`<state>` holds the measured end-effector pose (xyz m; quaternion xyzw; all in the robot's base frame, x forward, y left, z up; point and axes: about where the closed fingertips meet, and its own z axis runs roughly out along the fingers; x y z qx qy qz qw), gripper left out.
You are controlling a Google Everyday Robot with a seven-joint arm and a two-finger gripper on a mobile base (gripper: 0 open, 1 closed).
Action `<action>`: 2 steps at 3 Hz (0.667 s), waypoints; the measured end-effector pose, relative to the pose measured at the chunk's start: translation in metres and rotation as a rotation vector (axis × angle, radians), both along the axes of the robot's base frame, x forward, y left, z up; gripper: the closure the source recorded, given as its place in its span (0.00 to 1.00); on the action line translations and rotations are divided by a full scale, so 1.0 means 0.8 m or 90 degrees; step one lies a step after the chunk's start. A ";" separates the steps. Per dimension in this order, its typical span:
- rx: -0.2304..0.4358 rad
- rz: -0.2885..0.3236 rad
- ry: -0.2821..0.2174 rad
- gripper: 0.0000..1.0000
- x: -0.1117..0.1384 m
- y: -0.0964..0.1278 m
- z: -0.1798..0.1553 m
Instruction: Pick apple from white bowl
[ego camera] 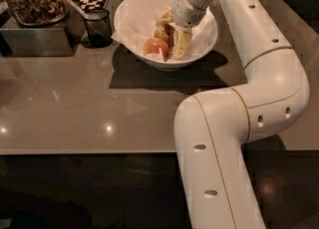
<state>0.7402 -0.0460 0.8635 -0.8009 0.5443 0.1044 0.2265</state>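
The white bowl, lined with crumpled white paper, stands at the back middle of the table. My gripper is down inside it, reaching in from the right. The yellowish-tan apple lies right at the gripper, partly hidden by it. A brighter pinkish-red apple lies just in front and to the left, against the bowl's near wall. My white arm curves from the lower middle up over the bowl's right rim.
A small dark cup stands left of the bowl, with a black-and-white marker tag behind it. A clear jar of brown snacks on a metal stand sits at the far left. The brown table ends at a front edge below.
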 end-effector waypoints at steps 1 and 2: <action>-0.004 -0.002 0.008 0.38 -0.002 -0.002 -0.004; 0.002 -0.005 0.017 0.60 -0.004 -0.003 -0.006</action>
